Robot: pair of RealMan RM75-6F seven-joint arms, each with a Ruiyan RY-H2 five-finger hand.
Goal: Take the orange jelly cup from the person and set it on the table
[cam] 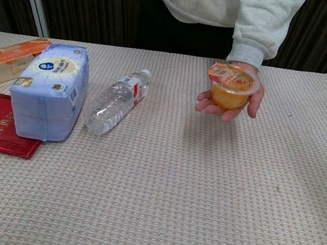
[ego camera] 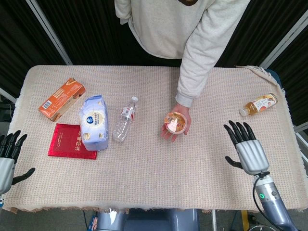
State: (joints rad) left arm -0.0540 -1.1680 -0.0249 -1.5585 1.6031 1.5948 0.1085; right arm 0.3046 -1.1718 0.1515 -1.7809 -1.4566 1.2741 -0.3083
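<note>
The jelly cup [ego camera: 175, 121] is held on the person's palm [ego camera: 179, 126] above the table [ego camera: 154, 168]. Both the right hand [ego camera: 245, 149] and the left hand [ego camera: 7, 156] are kept empty, fingers spread.

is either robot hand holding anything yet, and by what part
No. The left hand and right hand are empty; the orange jelly cup rests on the person's palm.

No lettering is legible on any pack, bottle or cup lid
</note>
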